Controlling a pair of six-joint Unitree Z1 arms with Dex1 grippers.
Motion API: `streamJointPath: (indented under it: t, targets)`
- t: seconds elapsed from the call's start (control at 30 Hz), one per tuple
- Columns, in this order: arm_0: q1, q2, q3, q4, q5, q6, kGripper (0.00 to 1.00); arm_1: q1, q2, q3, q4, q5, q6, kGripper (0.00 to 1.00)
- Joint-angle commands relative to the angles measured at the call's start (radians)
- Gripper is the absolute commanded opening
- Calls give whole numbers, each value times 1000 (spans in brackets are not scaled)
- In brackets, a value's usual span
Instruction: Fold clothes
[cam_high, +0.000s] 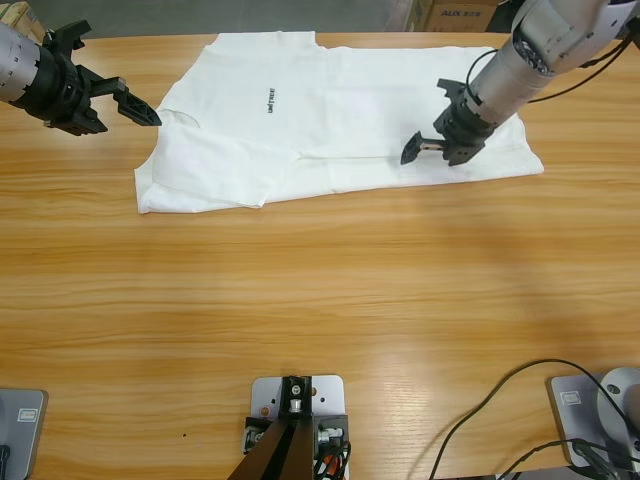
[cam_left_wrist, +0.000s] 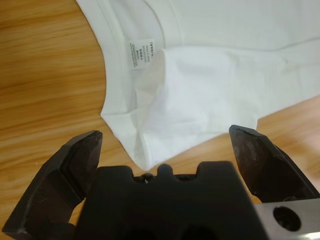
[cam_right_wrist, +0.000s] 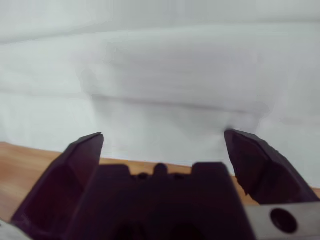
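The shirt (cam_high: 330, 120) looks light and limp (partly folded); best pinched at near-edge layers. Both the left gripper (cam_high: 135, 105) and right gripper (cam_high: 425, 148) gape wide, holding nothing.

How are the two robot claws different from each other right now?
The left gripper comes in from the table's left edge and hangs beside the T-shirt, near its collar end; the right gripper comes down from the upper right corner and hangs over the shirt's cloth near its front edge. Both are black, have open jaws and hold nothing.
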Motion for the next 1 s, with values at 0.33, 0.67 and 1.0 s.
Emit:
streamJointPath:
  t: [0.33, 0.67, 1.0]
  targets:
    - [26, 12, 7, 29, 15, 29, 996, 0, 95, -98, 46, 11, -17, 996]
    - [25, 0, 2, 31, 15, 40, 996, -44, -74, -50, 82, -173, 6, 1000]
    - [-1, -99, 139, 34, -6, -49, 996, -243, -256, 234, -91, 10, 36, 1000]
